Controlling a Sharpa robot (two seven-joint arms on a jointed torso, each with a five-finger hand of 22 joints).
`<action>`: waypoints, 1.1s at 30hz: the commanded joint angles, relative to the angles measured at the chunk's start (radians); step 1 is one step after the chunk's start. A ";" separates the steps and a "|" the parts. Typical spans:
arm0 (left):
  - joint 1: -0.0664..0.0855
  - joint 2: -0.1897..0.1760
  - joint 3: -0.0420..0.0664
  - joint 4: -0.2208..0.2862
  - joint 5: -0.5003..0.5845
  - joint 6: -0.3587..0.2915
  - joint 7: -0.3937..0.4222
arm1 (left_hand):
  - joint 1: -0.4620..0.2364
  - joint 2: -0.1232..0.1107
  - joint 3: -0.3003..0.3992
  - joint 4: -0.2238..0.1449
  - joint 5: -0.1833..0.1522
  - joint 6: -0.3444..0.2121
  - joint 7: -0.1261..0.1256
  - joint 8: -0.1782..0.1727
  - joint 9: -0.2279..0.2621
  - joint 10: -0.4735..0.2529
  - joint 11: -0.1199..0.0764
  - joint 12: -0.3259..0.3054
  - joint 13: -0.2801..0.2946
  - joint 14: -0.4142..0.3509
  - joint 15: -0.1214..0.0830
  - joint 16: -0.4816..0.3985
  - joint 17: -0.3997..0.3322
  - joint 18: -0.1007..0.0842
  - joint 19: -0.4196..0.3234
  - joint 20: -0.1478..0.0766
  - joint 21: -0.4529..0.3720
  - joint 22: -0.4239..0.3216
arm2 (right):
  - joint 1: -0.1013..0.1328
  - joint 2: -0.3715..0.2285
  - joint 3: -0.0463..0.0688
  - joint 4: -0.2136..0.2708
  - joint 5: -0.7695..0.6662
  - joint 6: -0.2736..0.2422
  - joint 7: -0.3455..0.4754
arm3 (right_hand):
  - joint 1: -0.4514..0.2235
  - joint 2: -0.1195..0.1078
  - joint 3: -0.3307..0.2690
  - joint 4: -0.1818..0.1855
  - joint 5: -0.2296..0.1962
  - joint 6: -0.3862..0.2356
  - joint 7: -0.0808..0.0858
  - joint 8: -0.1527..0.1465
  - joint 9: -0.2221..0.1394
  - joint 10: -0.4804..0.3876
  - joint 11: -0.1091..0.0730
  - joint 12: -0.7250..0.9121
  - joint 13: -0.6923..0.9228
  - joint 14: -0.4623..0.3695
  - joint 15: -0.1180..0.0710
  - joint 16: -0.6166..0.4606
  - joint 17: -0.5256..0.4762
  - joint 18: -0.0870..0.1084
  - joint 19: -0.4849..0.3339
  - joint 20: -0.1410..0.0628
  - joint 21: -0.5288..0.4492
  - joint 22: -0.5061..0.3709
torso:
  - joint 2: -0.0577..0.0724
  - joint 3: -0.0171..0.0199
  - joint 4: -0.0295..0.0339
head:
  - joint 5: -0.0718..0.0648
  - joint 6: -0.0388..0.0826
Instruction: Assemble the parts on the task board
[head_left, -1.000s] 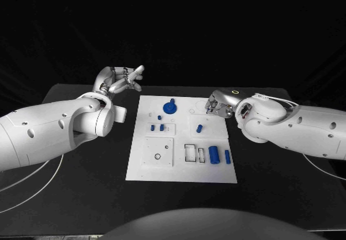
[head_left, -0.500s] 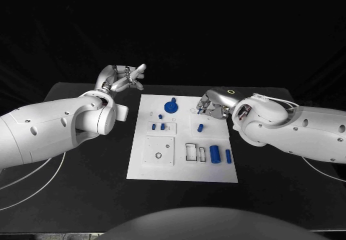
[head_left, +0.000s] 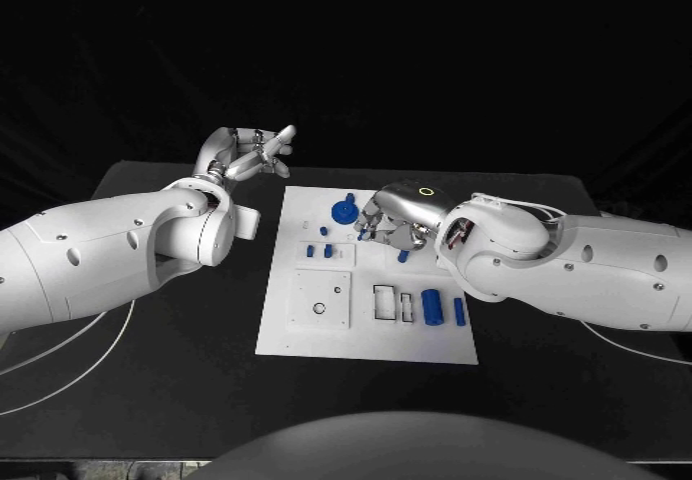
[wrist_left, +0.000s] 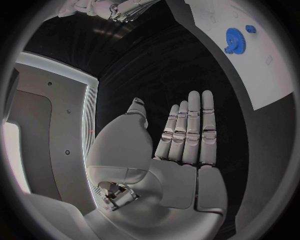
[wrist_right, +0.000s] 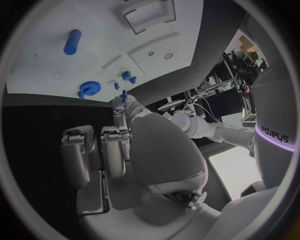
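While left hand (head_left: 248, 155) hovers spread, right hand (head_left: 387, 222) pinches small blue part (wrist_right: 124, 94) over task board (head_left: 361, 335).

We count one white task board (head_left: 289, 335) on one black table (head_left: 548, 360). Two white arms reach in, each ending in one silver hand: the left hand (head_left: 248, 155) and the right hand (head_left: 387, 222). On the board we make out one blue gear (head_left: 343, 212), one large blue cylinder (head_left: 431, 303) and one thinner blue rod (head_left: 457, 312) just beside it. We also see one short blue peg (head_left: 402, 256) near the right hand and two small blue pegs (head_left: 309, 252) standing close together, with another tiny blue piece above them that we cannot identify. We count one black ring (head_left: 317, 310) and one smaller one (head_left: 336, 292). Other small blue bits by the right hand are too hidden for us to count.
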 joint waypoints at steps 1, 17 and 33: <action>0.000 0.003 0.001 0.000 0.003 0.019 0.008 | 0.004 0.010 0.005 -0.001 0.004 -0.004 0.004 -0.007 0.002 -0.003 0.001 0.001 -0.001 0.008 0.001 -0.004 -0.001 0.012 0.008 0.001 -0.005 -0.001 | -0.006 0.017 0.000 0.002 -0.024 0.043 0.047 | 0.002 -0.010 0.006 0.000 0.005 -0.001 0.008 -0.006 0.002 -0.002 0.010 -0.007 -0.001 0.104 0.007 0.004 0.263 -0.014 0.105 0.010 0.005 0.263 | 0.000 -0.0003 -0.0009 | 0.008 0.000; -0.001 0.007 0.000 -0.015 0.003 0.024 0.011 | 0.006 0.012 0.005 -0.001 0.005 -0.004 0.004 -0.007 0.002 -0.004 0.001 0.001 -0.001 0.008 0.001 -0.004 -0.002 0.012 0.009 0.001 -0.006 -0.002 | -0.058 0.084 0.000 -0.029 -0.120 0.108 0.101 | 0.001 -0.019 0.007 0.000 0.003 -0.006 0.012 -0.010 0.000 -0.009 0.014 -0.007 -0.001 0.104 0.012 0.004 0.263 -0.014 0.105 0.015 0.005 0.263 | 0.000 0.0002 -0.0025 | 0.027 0.000; -0.002 0.010 0.000 -0.019 0.003 0.027 0.012 | 0.008 0.014 0.004 -0.001 0.007 -0.005 0.004 -0.007 0.002 -0.004 0.001 0.001 -0.001 0.008 0.001 -0.004 -0.003 0.012 0.010 0.001 -0.008 -0.004 | -0.081 0.131 0.000 -0.052 -0.196 0.182 0.107 | 0.002 -0.020 0.010 -0.001 0.003 -0.010 0.013 -0.014 -0.001 -0.017 0.014 -0.008 -0.001 0.104 0.011 0.004 0.263 -0.014 0.105 0.016 0.005 0.263 | 0.002 0.0008 -0.0021 | 0.022 0.000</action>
